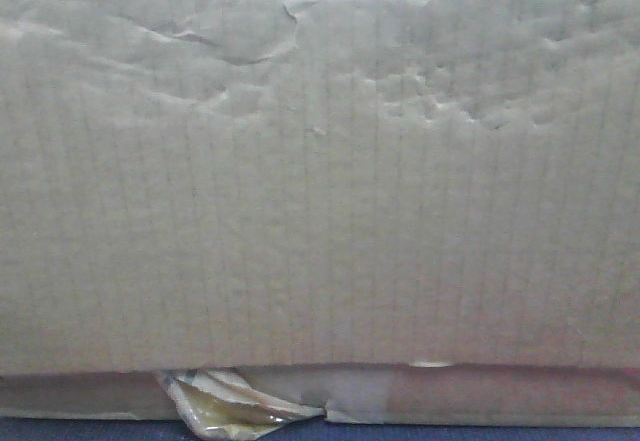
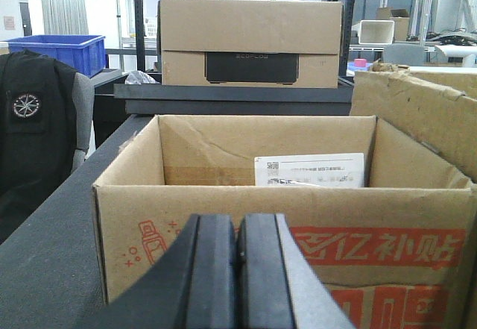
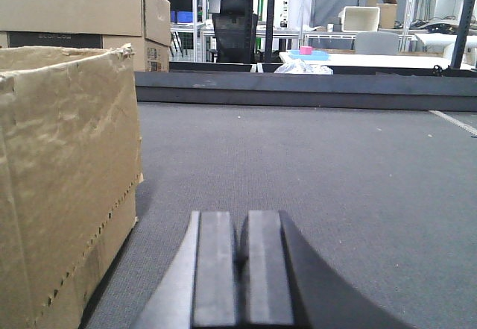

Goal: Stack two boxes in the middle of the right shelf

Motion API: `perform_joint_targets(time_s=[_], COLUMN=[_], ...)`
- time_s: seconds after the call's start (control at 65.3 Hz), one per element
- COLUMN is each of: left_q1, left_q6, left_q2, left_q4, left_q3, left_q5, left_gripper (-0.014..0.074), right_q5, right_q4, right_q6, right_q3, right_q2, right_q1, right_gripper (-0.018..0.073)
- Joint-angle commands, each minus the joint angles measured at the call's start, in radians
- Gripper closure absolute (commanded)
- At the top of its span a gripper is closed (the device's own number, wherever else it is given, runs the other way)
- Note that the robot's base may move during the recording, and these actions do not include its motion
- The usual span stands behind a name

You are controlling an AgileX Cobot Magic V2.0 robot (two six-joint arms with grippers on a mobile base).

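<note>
the left tool [image 2: 237, 269] is hanging low over the dark grey surface [image 2: 52, 269], its two black fingers [image 2: 216, 269] pressing flat together with nothing between them. just past it a printed box [image 2: 223, 217] is sitting open-topped on that surface, with red characters running across its near wall and a white label [image 2: 309, 170] leaning against the inside of its far wall. a wrinkled box [image 2: 417, 113] is standing just beside it on the right, its torn tan rim rising higher. farther back a closed box [image 2: 251, 42] with a black panel is resting on a dark ledge [image 2: 231, 101]. a blue bin [image 2: 63, 49] is showing off to the left, and a black jacket [image 2: 33, 135] is hanging at the left edge

the right tool [image 3: 242, 269] is likewise clenched on nothing, its fingers meeting, and it is pointing out across the bare grey surface. the wrinkled box [image 3: 59, 180] is standing on the surface to its left, apart from the tool

in the front view a tan cardboard face [image 1: 320, 211] is filling nearly everything. it is showing dents near the top and tape along its bottom edge, where a crumpled yellowish tape scrap [image 1: 225, 406] is peeling away at lower left. i cannot tell which box this face belongs to
</note>
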Motion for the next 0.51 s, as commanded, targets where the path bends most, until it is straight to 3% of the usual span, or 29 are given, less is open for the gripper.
perform_joint_targets(time_s=[0.0,0.061,0.153,0.321,0.49], left_q1=[-0.003,-0.003,-0.003,-0.003,-0.003], left_q6=[0.001,0.001,0.001,0.001,0.001], left_q2=[-0.006,-0.006,-0.006,0.071,0.266], left_q4=[-0.009,-0.027,-0.027,-0.027,-0.027], left_q3=[-0.002,-0.002,-0.068,-0.294,-0.524], left_q5=[-0.029,-0.021,0.101,0.337,0.522], left_gripper=[0.0707,0.0707,0.0707,0.0707,0.0707], right_q5=[-0.017,-0.017,-0.017,-0.017,-0.017], right_q4=[-0.007,-0.007,-0.007,-0.007,-0.007], right_q6=[-0.001,-0.001,-0.001,-0.001,-0.001], right_q3=[0.0,0.0,0.0,0.0,0.0], right_q2=[-0.003,-0.003,-0.003,-0.003,-0.003], right_q1=[-0.005,-0.005,-0.005,-0.005,-0.005], right_gripper=[0.0721,0.0721,0.0721,0.0721,0.0721])
